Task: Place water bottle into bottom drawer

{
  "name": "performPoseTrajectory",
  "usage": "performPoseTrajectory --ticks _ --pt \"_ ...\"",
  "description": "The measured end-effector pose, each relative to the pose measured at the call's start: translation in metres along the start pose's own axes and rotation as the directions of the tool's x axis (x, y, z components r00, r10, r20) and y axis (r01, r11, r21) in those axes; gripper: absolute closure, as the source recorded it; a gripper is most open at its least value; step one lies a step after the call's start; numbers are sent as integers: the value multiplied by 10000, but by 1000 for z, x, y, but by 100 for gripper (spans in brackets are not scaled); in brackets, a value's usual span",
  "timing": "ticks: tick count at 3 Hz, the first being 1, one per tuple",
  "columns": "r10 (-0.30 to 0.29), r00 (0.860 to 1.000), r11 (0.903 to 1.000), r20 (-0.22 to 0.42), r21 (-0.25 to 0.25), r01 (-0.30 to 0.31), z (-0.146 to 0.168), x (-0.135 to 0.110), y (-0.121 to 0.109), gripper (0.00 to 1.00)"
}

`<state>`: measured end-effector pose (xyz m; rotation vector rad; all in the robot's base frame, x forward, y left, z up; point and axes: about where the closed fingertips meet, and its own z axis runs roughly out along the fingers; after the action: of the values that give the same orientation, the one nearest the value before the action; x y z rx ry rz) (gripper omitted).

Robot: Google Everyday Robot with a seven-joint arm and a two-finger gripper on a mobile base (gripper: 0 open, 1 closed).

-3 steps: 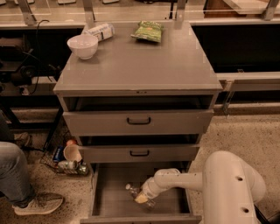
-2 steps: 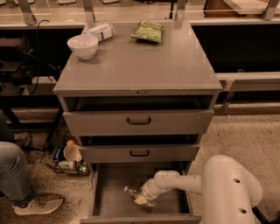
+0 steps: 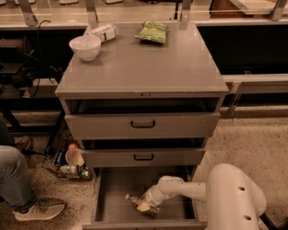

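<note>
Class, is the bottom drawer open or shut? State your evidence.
Open. The bottom drawer sits pulled out, grey floor exposed; the gripper is inside it at the water bottle.

I read this site as a robotics lab or workshop bay. Evidence: a grey metal three-drawer cabinet (image 3: 143, 74) stands at centre on a speckled terrazzo floor (image 3: 252, 143). Dark shelving with black cables (image 3: 27, 67) sits at 9 o'clock, and bare metal bench uprights (image 3: 92, 11) at 12 o'clock. My white arm's gripper (image 3: 144, 205) is at 6 o'clock, inside the open bottom drawer (image 3: 117, 197).
</note>
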<state>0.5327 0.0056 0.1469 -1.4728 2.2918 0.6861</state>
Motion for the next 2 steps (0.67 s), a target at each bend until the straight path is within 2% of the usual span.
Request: performPoseTrajectory --ticks 2 --pt "82 9993 9998 371 154 -88 -7 -5 -1 39"
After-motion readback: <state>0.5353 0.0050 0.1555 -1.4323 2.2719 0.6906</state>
